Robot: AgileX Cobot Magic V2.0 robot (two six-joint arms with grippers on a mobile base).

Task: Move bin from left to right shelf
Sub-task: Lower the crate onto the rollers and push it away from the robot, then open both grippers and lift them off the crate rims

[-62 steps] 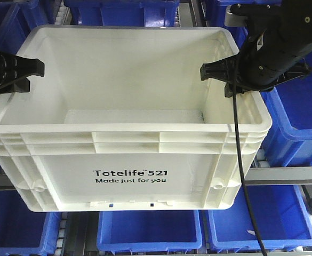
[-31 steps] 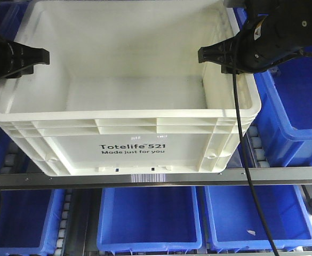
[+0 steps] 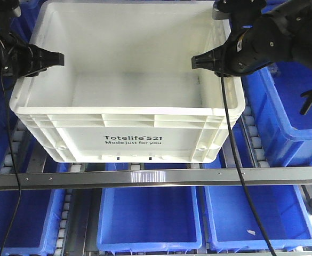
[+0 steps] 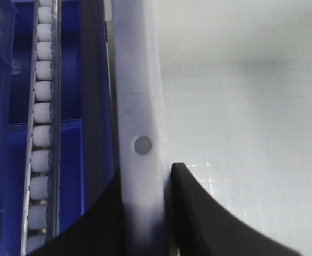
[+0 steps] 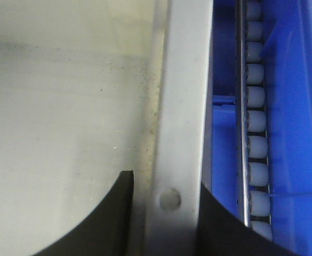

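The white bin (image 3: 132,141), printed "Totelife 521 Made just for you", sits at the middle of the upper shelf level, its base over the roller tracks. My left gripper (image 3: 52,58) is shut on the bin's left rim, one finger inside the wall and one outside. The left wrist view shows that rim (image 4: 137,96) pinched in the left gripper (image 4: 145,176). My right gripper (image 3: 201,61) grips the right rim the same way. In the right wrist view the right gripper (image 5: 165,181) straddles the rim (image 5: 185,80). The bin is empty inside.
Blue bins stand to the right (image 3: 292,122) and on the level below (image 3: 150,216), (image 3: 257,213), (image 3: 17,218). A metal shelf rail (image 3: 156,177) crosses in front of the white bin. Roller tracks (image 4: 41,133), (image 5: 254,122) run along both sides.
The bin has moved away from the camera and deeper over the shelf rollers, held by both grippers. It now lies behind the metal rail instead of over it.
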